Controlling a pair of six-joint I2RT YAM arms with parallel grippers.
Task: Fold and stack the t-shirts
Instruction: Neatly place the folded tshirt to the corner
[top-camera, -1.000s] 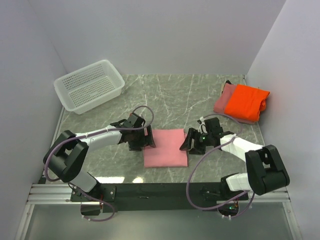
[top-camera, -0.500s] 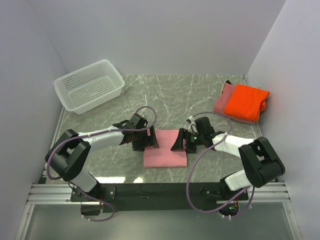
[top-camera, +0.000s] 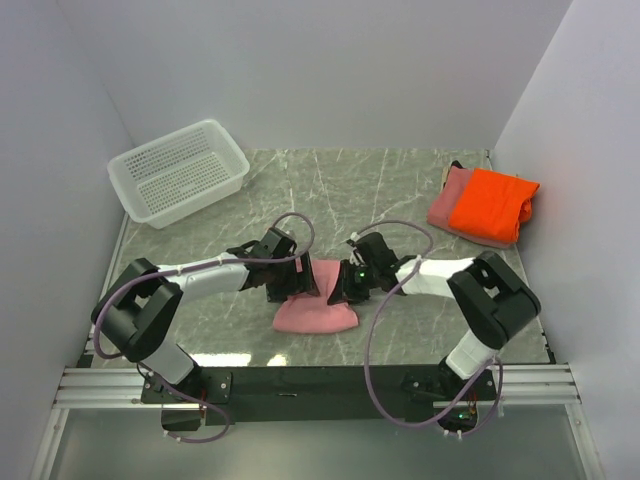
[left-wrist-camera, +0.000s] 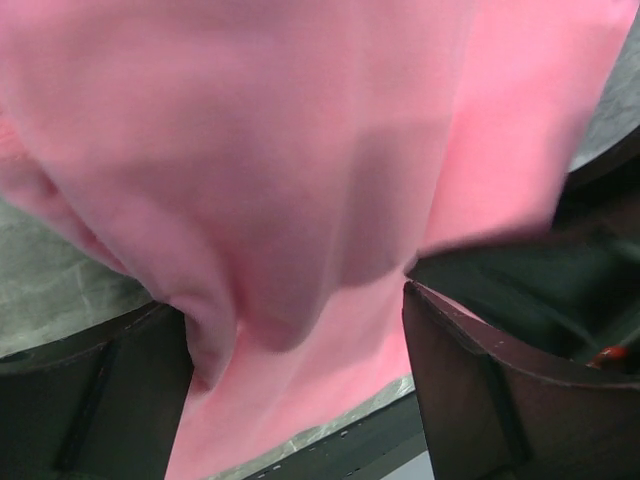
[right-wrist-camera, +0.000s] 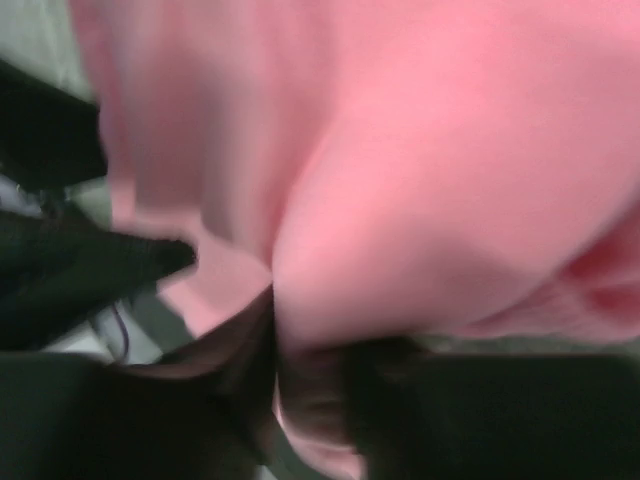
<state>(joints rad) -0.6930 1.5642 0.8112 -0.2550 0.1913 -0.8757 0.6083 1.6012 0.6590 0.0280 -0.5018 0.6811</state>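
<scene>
Light pink t-shirt (top-camera: 312, 312) now bunched, no longer flat, right gripper (top-camera: 345, 287) moved inward, pinching its cloth, left gripper (top-camera: 292, 283) wide astride it

The grey marbled counter (top-camera: 380, 195) is carrying three items directly. A light pink t-shirt (top-camera: 312, 312) is lying bunched between the left hand (top-camera: 292, 280) and the right hand (top-camera: 345, 285), touching both. A white perforated basket (top-camera: 178, 172) is sitting well beyond the left hand, at the far corner. A dusty rose t-shirt (top-camera: 447, 205) is lying well beyond the right hand, bearing a folded orange t-shirt (top-camera: 490, 205).
</scene>
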